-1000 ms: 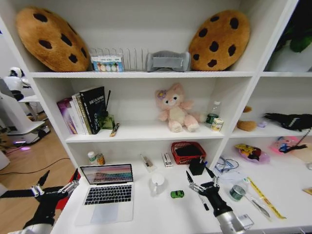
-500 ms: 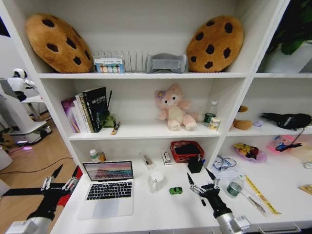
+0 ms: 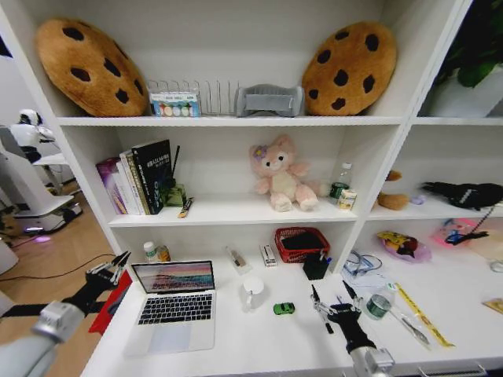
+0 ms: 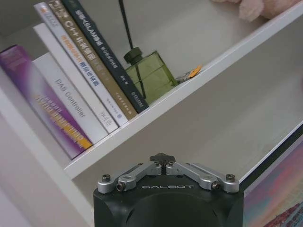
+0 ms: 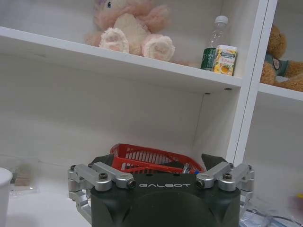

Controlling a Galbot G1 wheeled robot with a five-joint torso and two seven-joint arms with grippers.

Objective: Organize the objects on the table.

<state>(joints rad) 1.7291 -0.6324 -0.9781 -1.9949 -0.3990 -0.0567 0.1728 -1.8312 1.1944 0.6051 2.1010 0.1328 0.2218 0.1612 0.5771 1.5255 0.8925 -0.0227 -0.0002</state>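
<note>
Spread apart, my right claw (image 3: 335,294) hovers over the white tabletop (image 3: 259,338) near its front edge, just right of the tiny green toy car (image 3: 284,309). My left claw (image 3: 112,265), fingers together, hangs off the tabletop's left edge beside the open silver laptop (image 3: 170,309).

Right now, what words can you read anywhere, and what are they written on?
"GALBOT" on the left gripper body.
"GALBOT" on the right gripper body.
"DAB Controller" on the white book spine.
"SLAM" within the dark book spine's title; the rest is too blurred to read.
Purple book, carton, bottle and laptop screen: too small or blurred to read.
</note>
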